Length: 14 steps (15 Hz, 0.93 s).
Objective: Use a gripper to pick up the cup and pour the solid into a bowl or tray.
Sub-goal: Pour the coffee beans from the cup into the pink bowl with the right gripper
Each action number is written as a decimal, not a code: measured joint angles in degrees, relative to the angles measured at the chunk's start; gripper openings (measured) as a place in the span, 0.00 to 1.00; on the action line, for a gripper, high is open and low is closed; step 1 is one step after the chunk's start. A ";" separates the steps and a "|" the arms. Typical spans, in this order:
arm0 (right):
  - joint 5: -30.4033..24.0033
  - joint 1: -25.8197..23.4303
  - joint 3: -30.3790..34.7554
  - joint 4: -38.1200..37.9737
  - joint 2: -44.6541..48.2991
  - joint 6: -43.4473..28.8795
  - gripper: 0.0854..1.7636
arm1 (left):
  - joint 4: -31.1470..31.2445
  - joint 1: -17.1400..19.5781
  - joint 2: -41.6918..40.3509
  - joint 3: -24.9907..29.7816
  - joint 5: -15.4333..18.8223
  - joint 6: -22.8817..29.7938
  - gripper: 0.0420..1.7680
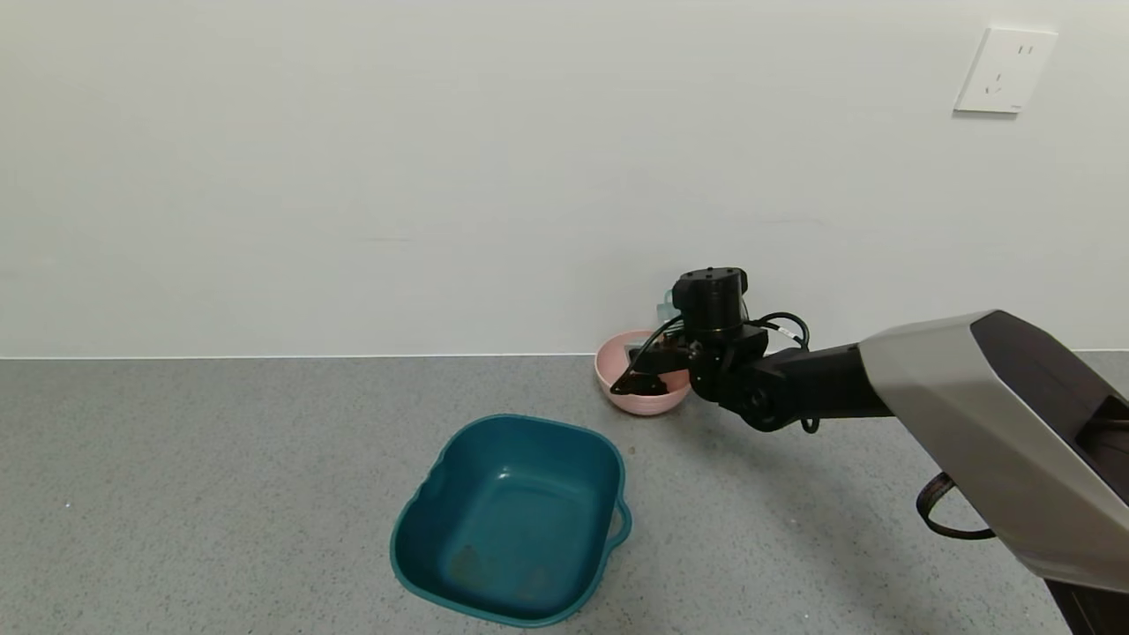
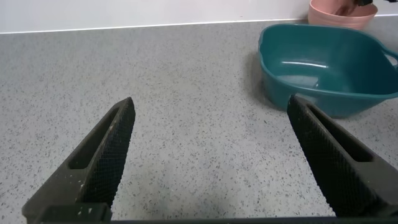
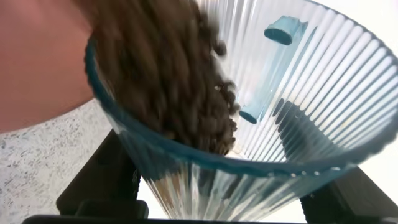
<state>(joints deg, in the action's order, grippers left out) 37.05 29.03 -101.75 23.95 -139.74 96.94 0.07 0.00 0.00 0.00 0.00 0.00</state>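
A speckled grey tabletop [image 1: 220, 494] meets a plain white wall. A dark teal tub [image 1: 516, 520] sits near the front. Behind it, the pink bowl [image 1: 617, 375] stands by the wall. The right pincer [image 3: 217, 199] pinches the ribbed blue cup [image 3: 311, 93], tipped over the bowl, brown pellets [image 3: 180, 81] sliding toward its rim. The left pincer [image 2: 211, 162] hovers low, spread wide.
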 joint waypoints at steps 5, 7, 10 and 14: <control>0.10 0.32 -0.01 -0.11 -0.01 0.50 0.78 | -0.07 0.00 0.00 0.00 0.00 0.00 1.00; 0.10 0.49 0.05 -0.06 0.07 1.16 0.78 | -0.05 0.00 0.00 0.00 0.00 0.00 1.00; 0.11 0.49 0.10 -0.09 0.21 1.29 0.78 | -0.07 0.00 0.00 0.00 0.00 0.00 1.00; 0.11 0.52 0.24 0.11 0.38 1.29 0.78 | -0.05 0.00 0.00 0.00 0.00 0.00 1.00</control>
<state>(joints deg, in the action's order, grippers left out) 37.16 29.55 -101.51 24.06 -139.36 98.23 0.02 0.00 0.00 0.00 0.00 0.00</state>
